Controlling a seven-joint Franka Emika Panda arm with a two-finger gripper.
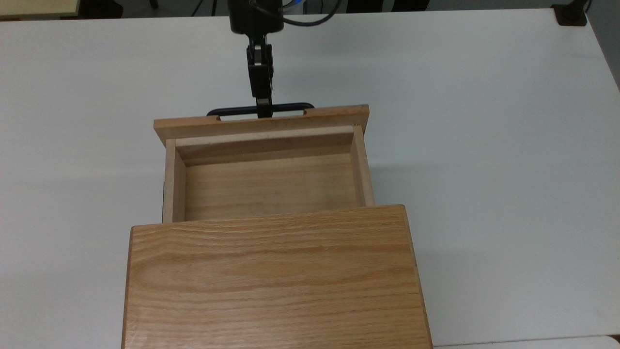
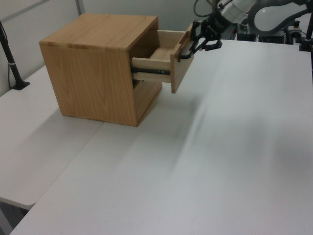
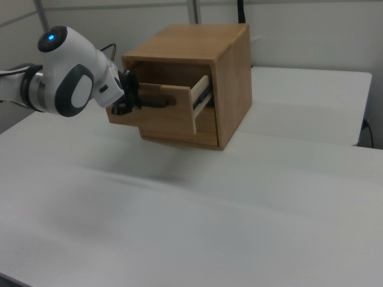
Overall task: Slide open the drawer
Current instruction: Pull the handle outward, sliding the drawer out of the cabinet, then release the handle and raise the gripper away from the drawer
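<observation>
In the top view the drawer (image 1: pixel 269 182) stands well out of the cabinet (image 1: pixel 273 281), its bare wooden floor and both side walls open to sight, its wider front panel furthest from the cabinet toward the top view's upper edge; the gripper (image 1: pixel 264 109) reaches down from the top edge and meets the black bar handle (image 1: pixel 261 109) at about its middle, fingers drawn narrow and pinching the bar; the white table (image 1: pixel 484 145) lies bare around the cabinet.

In the left view the drawer (image 2: pixel 164 61) juts from the upper part of the cabinet (image 2: pixel 98 68) toward the left view's right, a dark runner showing along its side; the gripper (image 2: pixel 195 44) sits at the handle on the front panel.

In the right view the drawer (image 3: pixel 161 107) sticks out toward the left view of the cabinet, that is, toward the right view's left; the gripper (image 3: pixel 128 98) is at the front panel and the white arm (image 3: pixel 69 72) crosses in front.

By my judgement the drawer is stiff, light and empty, and runs easily on its rails; the bar handle is the place to take hold, near its centre, so the pull stays straight and the box does not rack sideways; the metal bar may be a little slippery, so a firm pinch is wise; the drawer looks mostly open already.
</observation>
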